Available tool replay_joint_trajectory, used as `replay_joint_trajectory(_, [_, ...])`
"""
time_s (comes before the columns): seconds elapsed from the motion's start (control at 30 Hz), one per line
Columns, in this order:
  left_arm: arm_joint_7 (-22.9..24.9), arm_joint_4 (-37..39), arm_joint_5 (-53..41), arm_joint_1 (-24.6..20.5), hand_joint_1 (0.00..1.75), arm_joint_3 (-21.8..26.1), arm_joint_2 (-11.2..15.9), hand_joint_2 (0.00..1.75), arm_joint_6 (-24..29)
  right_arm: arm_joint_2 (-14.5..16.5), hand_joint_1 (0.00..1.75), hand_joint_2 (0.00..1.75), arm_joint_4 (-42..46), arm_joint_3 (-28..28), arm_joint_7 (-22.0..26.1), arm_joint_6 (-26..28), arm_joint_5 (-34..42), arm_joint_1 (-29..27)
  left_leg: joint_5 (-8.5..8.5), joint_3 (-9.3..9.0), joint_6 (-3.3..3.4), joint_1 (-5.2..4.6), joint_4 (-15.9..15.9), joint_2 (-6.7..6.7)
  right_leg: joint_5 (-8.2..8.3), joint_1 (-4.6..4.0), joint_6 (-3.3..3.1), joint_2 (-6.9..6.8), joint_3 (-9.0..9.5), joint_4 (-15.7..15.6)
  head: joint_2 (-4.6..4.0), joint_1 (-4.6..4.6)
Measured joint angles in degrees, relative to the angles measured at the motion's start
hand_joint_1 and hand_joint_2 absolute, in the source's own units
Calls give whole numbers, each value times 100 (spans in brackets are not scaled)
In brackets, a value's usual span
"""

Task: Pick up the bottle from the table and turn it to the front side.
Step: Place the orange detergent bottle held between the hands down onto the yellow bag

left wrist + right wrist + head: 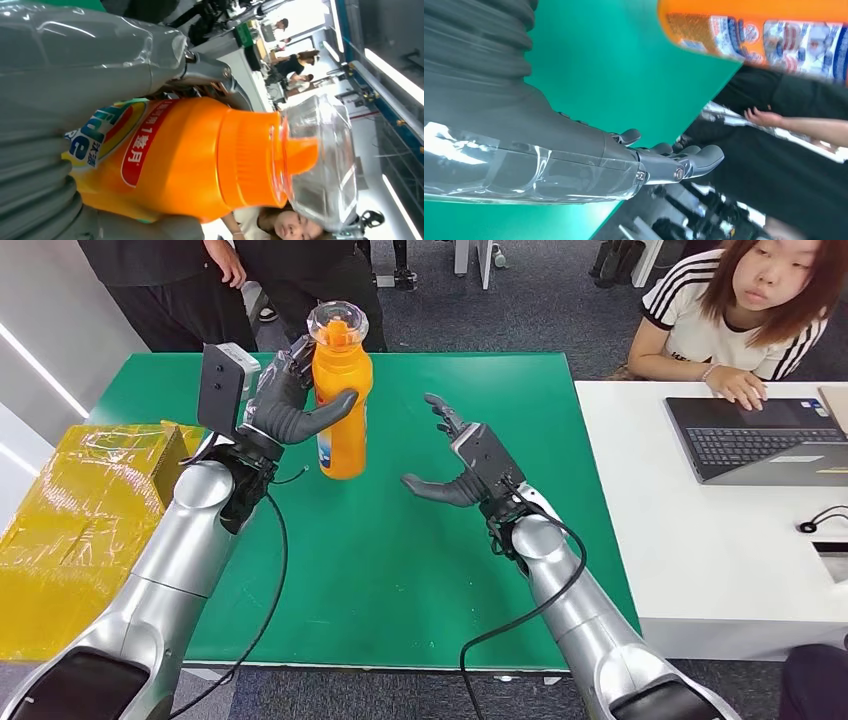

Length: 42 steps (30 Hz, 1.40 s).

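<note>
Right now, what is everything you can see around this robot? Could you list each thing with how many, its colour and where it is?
Orange plastic bottle with clear cap: one, orange, upright above the green table, gripped by the left hand.
Green table: one, green, in front of the robot.
Yellow wrapped box: one, yellow, beside the table on the robot's left.
White desk: one, white, to the robot's right.
Dark laptop: one, dark grey, open on the white desk.
Seated person: one, striped white top, at the desk.
Standing people: dark clothing, behind the table.
Left hand: grey, holds the bottle.
Right hand: grey, fingers spread, holds nothing.
</note>
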<state>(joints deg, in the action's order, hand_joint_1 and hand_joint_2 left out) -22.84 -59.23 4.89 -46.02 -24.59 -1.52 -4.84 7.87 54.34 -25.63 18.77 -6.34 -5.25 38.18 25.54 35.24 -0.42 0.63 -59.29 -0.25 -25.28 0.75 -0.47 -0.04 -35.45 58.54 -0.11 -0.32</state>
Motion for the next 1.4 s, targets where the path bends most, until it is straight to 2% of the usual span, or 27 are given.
replay_joint_trajectory(0.1, [-90, -27, -124, 52, 175, 92, 165, 175, 123, -230, 0, 175, 679, 112, 193, -8, 268, -479, 1, -1, 0, 0, 2, 0, 0, 0, 0, 0, 1, -1, 0, 0])
replay_joint_trajectory(0.3, [-416, -37, -458, 205, 175, 417, 681, 175, 201, -816, 0, 175, 2360, 526, 444, -62, 585, -1811, 2, 1, -1, 0, 4, -2, -6, -1, 1, -2, -1, -2, 0, 0])
replay_joint_trajectory(0.53, [-598, -80, -1775, 226, 175, 472, 992, 175, 974, -1147, 0, 175, 3758, 860, 679, 41, 514, -2785, 4, 2, 2, 0, 4, 8, -6, 0, 1, 6, -1, -2, 0, 1])
replay_joint_trajectory(0.77, [-461, -433, -3151, 240, 175, 487, 1385, 175, 1674, -1337, 0, 175, 4409, 997, 698, 148, 413, -3063, 3, 1, 2, 1, 5, 11, -4, 0, 0, 9, 0, 1, 0, 1])
replay_joint_trajectory(0.83, [-321, -586, -3916, 273, 175, 487, 1607, 175, 2007, -1358, 0, 175, 4503, 1025, 709, 178, 371, -3104, 4, 0, 1, 1, 6, 26, -3, 0, -3, 24, -1, 3, 0, 1])
replay_joint_trajectory(0.93, [-88, -900, -5237, 421, 175, 545, 2109, 175, 2385, -1383, 0, 175, 4580, 1090, 716, 189, 346, -3118, 8, -7, -4, 2, 9, 42, -4, 0, -5, 40, -3, 3, 0, 0])
replay_joint_trajectory(1.03, [-54, -1205, -5802, 668, 175, 723, 2500, 175, 2470, -1400, 0, 175, 4613, 1154, 715, 163, 346, -3100, 8, -9, -5, 2, 11, 36, -10, -2, -6, 34, -4, 3, 0, 1])
replay_joint_trajectory(1.23, [73, -1536, -6567, 1047, 175, 901, 3050, 175, 2496, -1408, 0, 175, 4627, 1224, 742, 123, 327, -3051, 9, -7, -5, 2, 12, 38, -10, -2, -10, 33, -1, 3, 0, 1])
replay_joint_trajectory(1.4, [254, -1543, -7623, 1623, 175, 1173, 3517, 175, 2700, -1408, 0, 175, 4674, 1361, 909, 104, 286, -3121, 10, -9, -7, 1, 12, 40, -12, -2, -8, 36, -3, 1, 0, 1])
